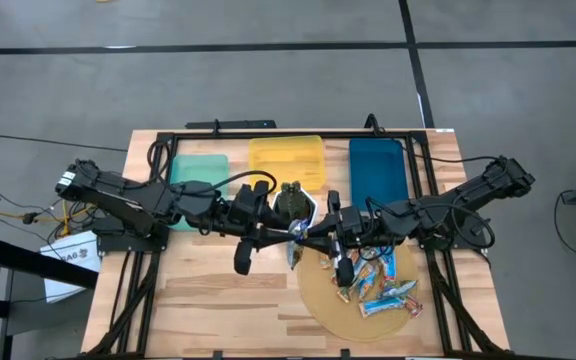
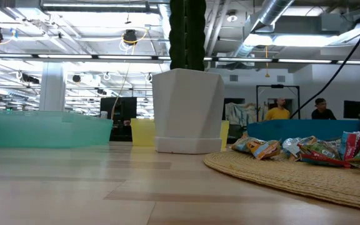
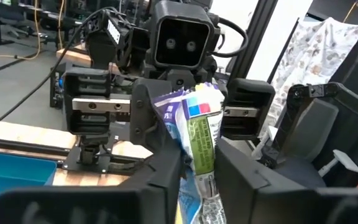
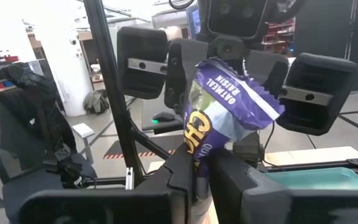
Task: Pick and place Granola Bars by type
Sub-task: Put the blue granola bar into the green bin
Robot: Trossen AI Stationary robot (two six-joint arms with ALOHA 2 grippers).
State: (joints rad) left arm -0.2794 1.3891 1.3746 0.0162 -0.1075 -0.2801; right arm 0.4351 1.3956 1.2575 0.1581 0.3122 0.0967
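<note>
Over the desk [image 1: 218, 300], both arms reach inward from the two sides and meet nose to nose near the middle, just in front of the white pot [image 1: 293, 203], the left gripper [image 1: 286, 232] and right gripper [image 1: 313, 236] facing each other at the same height. Between them hangs one purple bar [image 4: 229, 112], its long axis running up and down, and the right fingers [image 3: 166, 168] are clenched on it while the left fingers close on it from the opposite side. The other bars [image 1: 378, 280] lie heaped on the round woven mat [image 1: 318, 300] under the right arm, near the teal [image 1: 198, 165], yellow [image 1: 286, 155] and blue [image 1: 376, 165] trays.
</note>
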